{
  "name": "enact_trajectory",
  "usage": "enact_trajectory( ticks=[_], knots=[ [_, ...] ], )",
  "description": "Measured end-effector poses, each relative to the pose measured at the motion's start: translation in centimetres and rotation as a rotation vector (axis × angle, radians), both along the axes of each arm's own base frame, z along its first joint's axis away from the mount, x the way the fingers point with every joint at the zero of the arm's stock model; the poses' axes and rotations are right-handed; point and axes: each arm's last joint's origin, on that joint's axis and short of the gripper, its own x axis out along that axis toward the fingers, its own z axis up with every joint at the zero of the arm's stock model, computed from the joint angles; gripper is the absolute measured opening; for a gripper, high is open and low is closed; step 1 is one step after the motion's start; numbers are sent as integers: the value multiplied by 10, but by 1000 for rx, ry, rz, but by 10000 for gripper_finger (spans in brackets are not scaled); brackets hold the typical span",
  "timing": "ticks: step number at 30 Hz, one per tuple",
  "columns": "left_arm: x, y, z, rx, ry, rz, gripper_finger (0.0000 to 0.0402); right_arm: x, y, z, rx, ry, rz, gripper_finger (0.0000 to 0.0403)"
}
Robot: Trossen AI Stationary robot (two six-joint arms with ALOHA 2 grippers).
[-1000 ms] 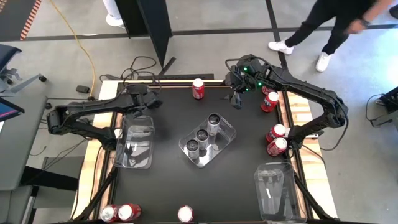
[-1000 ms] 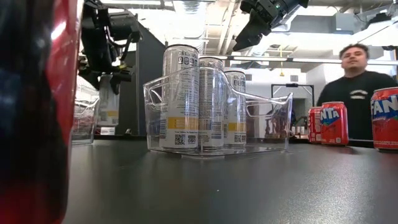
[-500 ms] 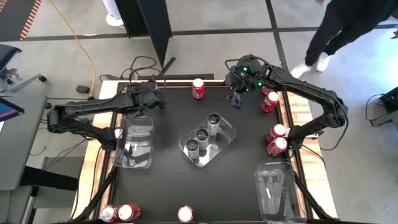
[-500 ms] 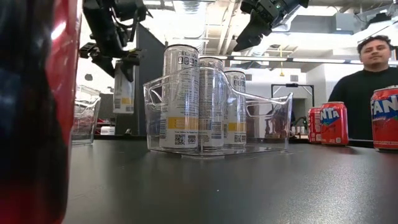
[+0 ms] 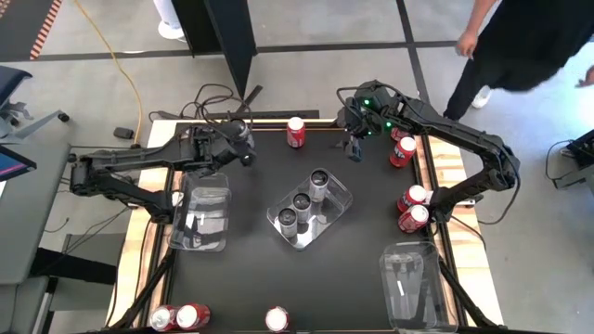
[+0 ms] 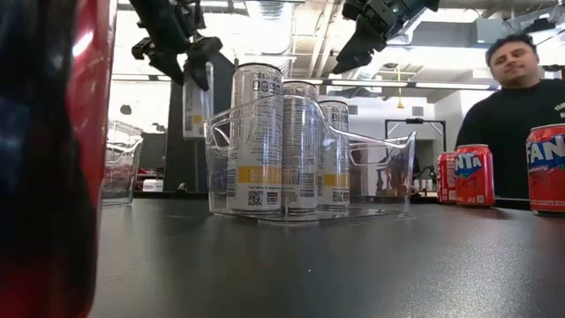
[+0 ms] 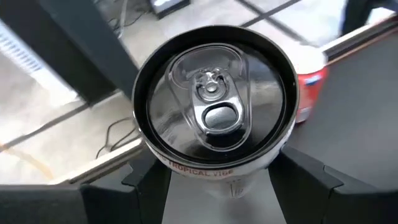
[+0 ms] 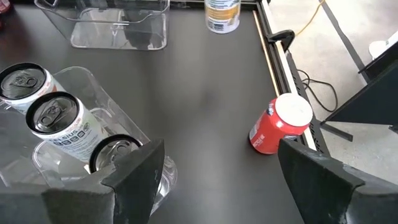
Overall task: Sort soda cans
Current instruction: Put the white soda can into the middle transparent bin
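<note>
High view: left gripper (image 5: 243, 147) is clamped on a silver-grey cylindrical drink can w/ dark top (image 5: 245, 150), held clear of the black table (image 5: 251, 278) near the far edge, between an empty clear rectangular plastic tray (image 5: 200, 218) and a red can w/ silver top (image 5: 295, 132). Low view shows the held can (image 6: 196, 106) hanging upright, just beside the centre clear tray (image 6: 380, 163) w/ three silver-grey cans (image 6: 257, 137). Right gripper (image 5: 353, 147) hovers at the far edge, fingers (image 8: 137, 177) apart, nothing between. More red cans (image 5: 412, 206) sit along the right side & near edge.
</note>
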Motion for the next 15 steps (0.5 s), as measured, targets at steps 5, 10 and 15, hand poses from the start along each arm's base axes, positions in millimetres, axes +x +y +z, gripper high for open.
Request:
enact_trajectory(
  ticks=[5, 10, 15],
  knots=[
    [8, -5, 10, 11, -29, -114, 229, -12, -3, 8, -8, -24, -34, 331],
    [14, -8, 20, 30, -54, -194, 229, -26, -3, 19, -23, -57, -67, 331],
    [18, -10, 29, 25, -96, -287, 229, -40, -1, 28, -36, -77, -90, 331]
  ],
)
